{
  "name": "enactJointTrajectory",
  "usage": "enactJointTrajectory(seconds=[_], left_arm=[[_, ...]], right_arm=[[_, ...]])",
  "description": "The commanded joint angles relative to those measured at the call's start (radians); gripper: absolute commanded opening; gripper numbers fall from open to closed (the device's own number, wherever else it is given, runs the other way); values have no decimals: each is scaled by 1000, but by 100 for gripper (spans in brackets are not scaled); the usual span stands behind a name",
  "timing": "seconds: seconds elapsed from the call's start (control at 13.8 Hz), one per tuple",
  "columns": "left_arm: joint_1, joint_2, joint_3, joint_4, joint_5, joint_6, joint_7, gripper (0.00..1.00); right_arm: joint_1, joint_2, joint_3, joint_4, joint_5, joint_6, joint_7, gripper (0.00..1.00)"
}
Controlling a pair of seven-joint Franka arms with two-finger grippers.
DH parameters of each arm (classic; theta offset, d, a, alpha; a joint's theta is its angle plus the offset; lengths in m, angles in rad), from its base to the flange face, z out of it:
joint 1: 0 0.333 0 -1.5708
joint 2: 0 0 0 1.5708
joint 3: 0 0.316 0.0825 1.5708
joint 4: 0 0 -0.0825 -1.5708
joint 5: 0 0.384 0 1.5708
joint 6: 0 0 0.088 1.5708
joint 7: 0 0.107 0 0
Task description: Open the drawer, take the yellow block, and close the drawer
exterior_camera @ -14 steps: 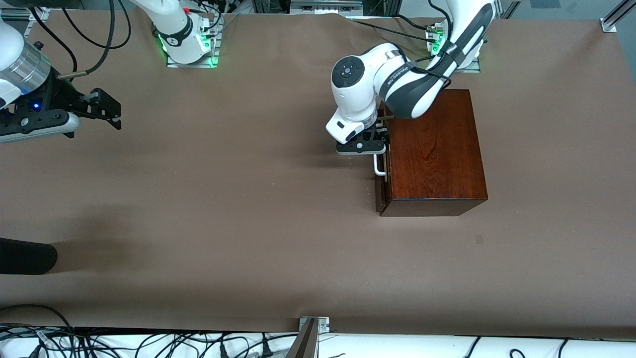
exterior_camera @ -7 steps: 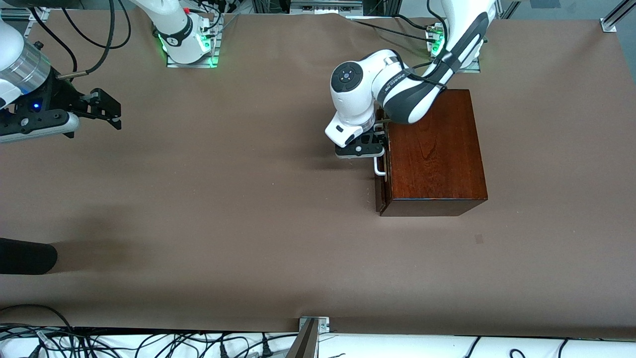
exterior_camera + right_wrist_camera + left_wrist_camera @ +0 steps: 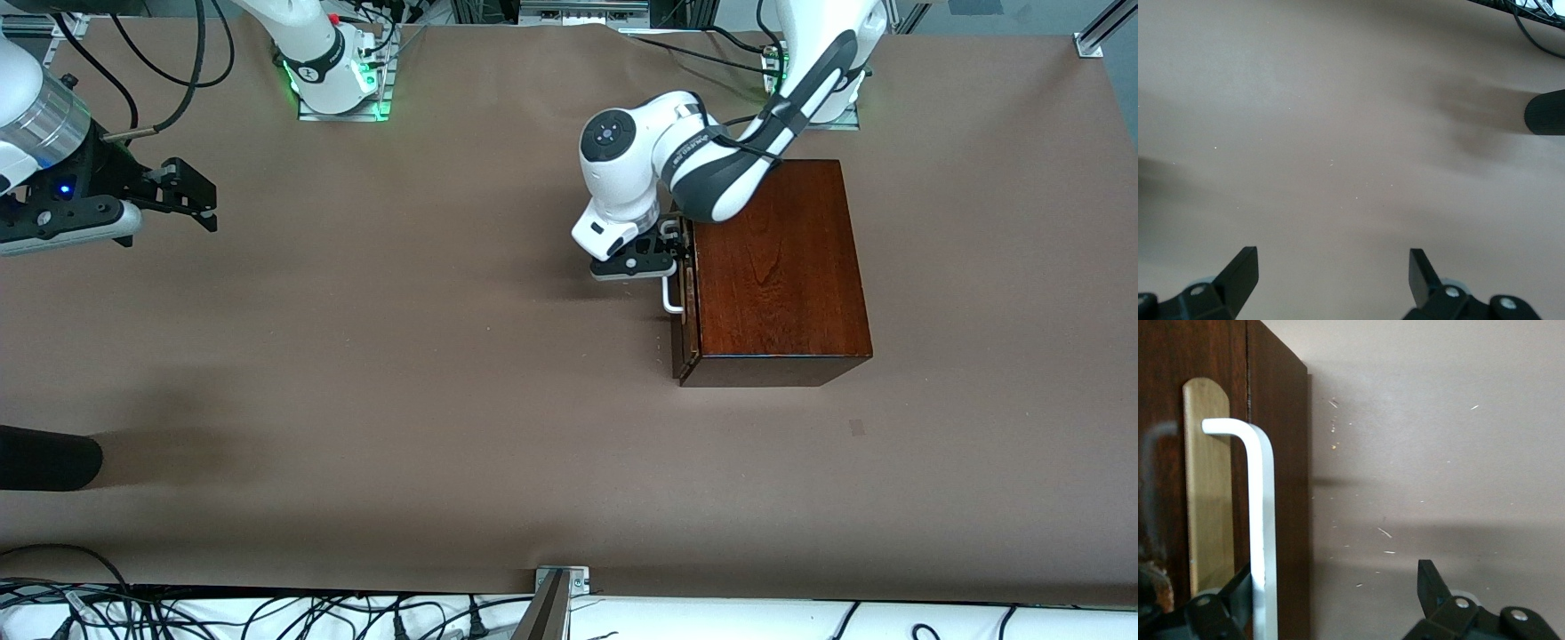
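The dark reddish-brown wooden box (image 3: 773, 267) stands toward the left arm's end of the table. Its drawer (image 3: 683, 342) is pulled out a crack, and a pale wood strip (image 3: 1208, 487) shows beside the dark drawer front (image 3: 1278, 487). My left gripper (image 3: 665, 258) is open at the white bar handle (image 3: 672, 298). In the left wrist view the handle (image 3: 1263, 507) stands just inside one finger (image 3: 1238, 587) of that gripper (image 3: 1335, 583); the other finger is far off it. My right gripper (image 3: 191, 191) waits open above bare table at the right arm's end, with nothing between its fingers (image 3: 1241, 267). The yellow block is hidden.
A black rounded object (image 3: 44, 458) lies at the table's edge toward the right arm's end, seen also in the right wrist view (image 3: 1545, 113). Cables (image 3: 267, 613) and a metal bracket (image 3: 560, 578) run along the edge nearest the front camera.
My left gripper has shifted slightly toward the right arm's end of the table, and the handle and drawer front have come out a little with it. The right arm has not moved.
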Motion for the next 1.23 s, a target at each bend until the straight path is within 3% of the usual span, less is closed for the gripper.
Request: enactJointTrajectory(seconds=[0.0, 0.65, 1.16], left_arm=[[-43, 55, -4, 53, 30, 44, -79, 100], [-135, 187, -1, 263, 19, 44, -122, 100], [-130, 125, -4, 283, 24, -25, -102, 100]], right_arm=[[-7, 6, 9, 18, -14, -11, 1, 100], [13, 19, 18, 20, -11, -10, 12, 100], [11, 58, 12, 26, 37, 82, 3, 100]])
